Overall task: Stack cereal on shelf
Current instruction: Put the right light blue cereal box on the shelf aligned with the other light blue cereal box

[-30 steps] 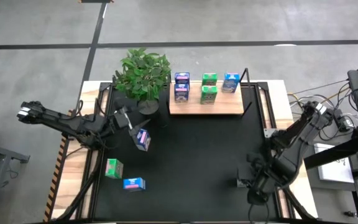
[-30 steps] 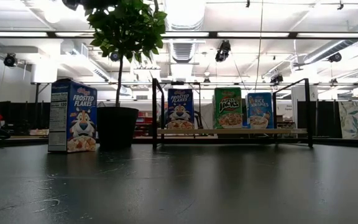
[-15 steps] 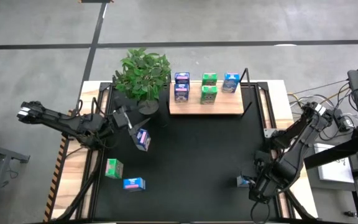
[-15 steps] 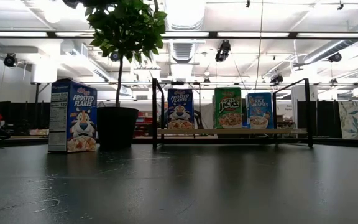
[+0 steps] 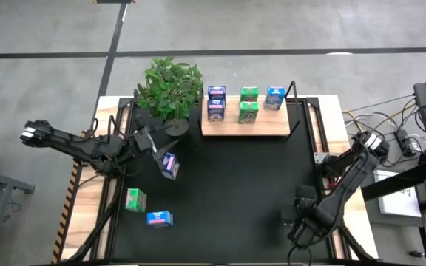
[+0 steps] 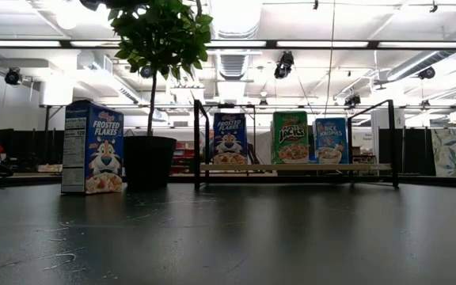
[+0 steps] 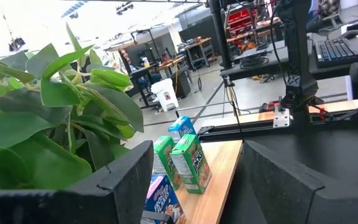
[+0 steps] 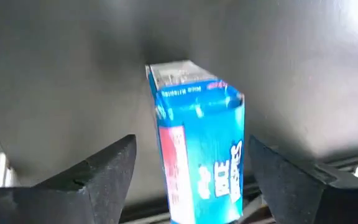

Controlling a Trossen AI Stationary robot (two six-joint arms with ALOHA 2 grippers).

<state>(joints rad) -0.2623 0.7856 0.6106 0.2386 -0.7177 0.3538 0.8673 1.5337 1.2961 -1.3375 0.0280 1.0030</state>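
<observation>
The shelf (image 5: pixel 245 126) lies at the far side with several cereal boxes standing on it: dark blue (image 5: pixel 215 109), green (image 5: pixel 248 111) and light blue (image 5: pixel 274 97). A dark blue box (image 5: pixel 170 165) stands on the mat, beside my open left gripper (image 5: pixel 149 142). A green box (image 5: pixel 134 199) and a light blue box (image 5: pixel 159 218) lie near the left front. At the near right, my right gripper (image 8: pixel 194 180) is open. Its fingers stand on either side of a light blue box (image 8: pixel 197 149) that rests on the mat, with a gap on each side.
A potted plant (image 5: pixel 170 89) stands at the far left next to the shelf, close to my left gripper. A black frame post (image 5: pixel 293 92) rises at the shelf's right end. The black mat (image 5: pixel 235 192) shows bare in the middle.
My right arm has shifted a little toward the near edge and settled lower over the light blue box at the near right. The box stays on the mat.
</observation>
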